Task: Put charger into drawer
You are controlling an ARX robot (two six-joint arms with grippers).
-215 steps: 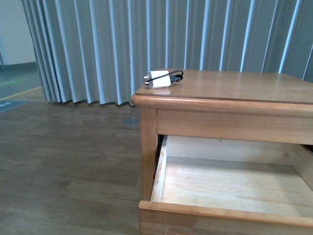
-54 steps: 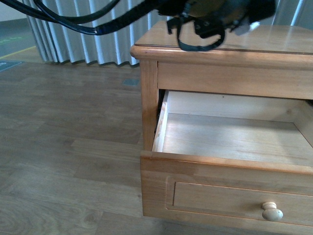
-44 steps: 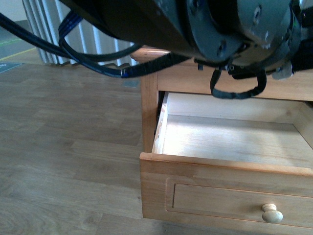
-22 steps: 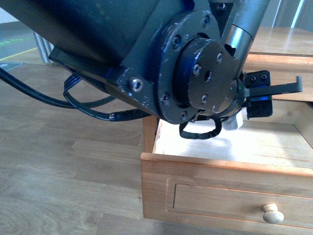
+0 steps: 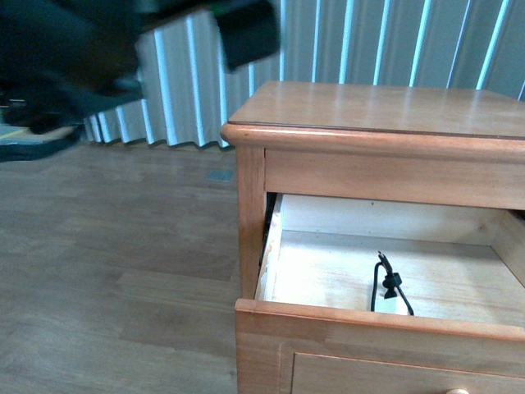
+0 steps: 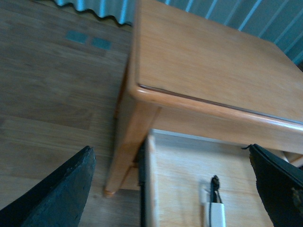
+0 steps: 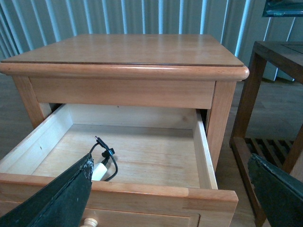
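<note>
Honey-brown wood filled the front view: the drawer (image 5: 269, 263) stood pulled out of the nightstand (image 5: 250, 213), under its tabletop (image 5: 377, 107), with pale plywood showing inside. And there was the charger (image 5: 391, 286), lying on the drawer floor close to the front panel. Its white block was half hidden behind that panel in the front view, and the thin black cable curled away toward the back. The left gripper (image 6: 170, 150) hung above the nightstand's corner, jaws released and spread wide. The left arm (image 5: 66, 66) was only a dark blur up by the grey-blue curtain (image 5: 369, 37). The right gripper (image 7: 169, 160) faced the drawer from the front, jaws likewise spread wide, apart from the charger. A darker slatted side table (image 7: 272, 61) stood just beside the nightstand.
</note>
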